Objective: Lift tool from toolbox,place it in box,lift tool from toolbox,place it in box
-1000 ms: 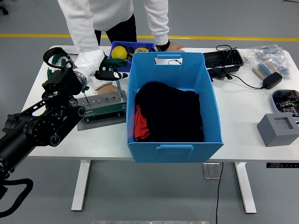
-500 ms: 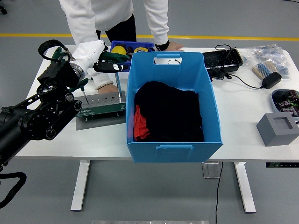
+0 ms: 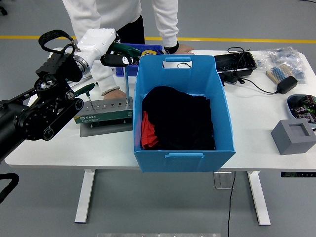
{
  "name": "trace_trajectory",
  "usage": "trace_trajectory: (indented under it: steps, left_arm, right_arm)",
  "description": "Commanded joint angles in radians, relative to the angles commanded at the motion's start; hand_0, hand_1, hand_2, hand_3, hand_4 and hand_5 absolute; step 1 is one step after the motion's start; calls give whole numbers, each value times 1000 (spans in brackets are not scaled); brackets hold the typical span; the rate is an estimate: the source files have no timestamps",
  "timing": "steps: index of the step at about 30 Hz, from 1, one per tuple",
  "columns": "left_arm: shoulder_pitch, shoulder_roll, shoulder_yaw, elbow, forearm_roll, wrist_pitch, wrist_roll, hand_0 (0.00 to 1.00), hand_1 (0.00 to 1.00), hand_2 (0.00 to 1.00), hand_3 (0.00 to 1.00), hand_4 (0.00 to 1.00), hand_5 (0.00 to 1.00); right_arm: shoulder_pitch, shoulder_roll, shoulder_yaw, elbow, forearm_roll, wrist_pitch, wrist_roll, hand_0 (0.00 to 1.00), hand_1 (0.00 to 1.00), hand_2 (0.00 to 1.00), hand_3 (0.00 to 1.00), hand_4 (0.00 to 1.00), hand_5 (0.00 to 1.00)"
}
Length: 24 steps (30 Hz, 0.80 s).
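Note:
My left hand [image 3: 104,48], white with a black arm behind it, is shut on a screwdriver [image 3: 121,55] with a green and black handle. It holds the tool above the table, just left of the blue box's far left corner. The thin shaft [image 3: 127,83] hangs down toward the grey tool rack [image 3: 104,112]. Another green-handled screwdriver [image 3: 86,91] stands in the rack's left end. The big blue box [image 3: 183,157] sits mid-table with black and red cloth [image 3: 175,118] inside. A person's hand [image 3: 111,92] rests on the rack's far side.
The person's other hand [image 3: 183,48] presses on the table behind the box. A small blue bin [image 3: 149,48] stands behind the tool. At the right are a black tray [image 3: 237,62], a power adapter [image 3: 287,85], plastic bags [image 3: 284,55] and a grey block [image 3: 294,136].
My left hand has risen and drifted slightly right, drawing the screwdriver up until its shaft is almost out of the rack. The person's hand stays by the rack.

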Motion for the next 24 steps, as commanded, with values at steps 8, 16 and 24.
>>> trace_trajectory:
  steps: [8,16,24]
  left_arm:
    - [-47,35,24,-21,-12,-7,-55,52,2,2,2,747,570]
    - [-81,62,36,-46,-19,-24,-90,52,2,3,5,741,547]
    - [-97,87,28,-124,-11,-13,-121,52,2,2,6,737,541]
  right_arm:
    - [0,0,2,-1,-2,0,0,631,605,677,552,771,669]
    - [-3,1,8,-1,-10,-1,-3,631,605,677,552,771,669]
    - [-7,2,12,-1,-12,-2,-4,632,606,678,552,771,669]
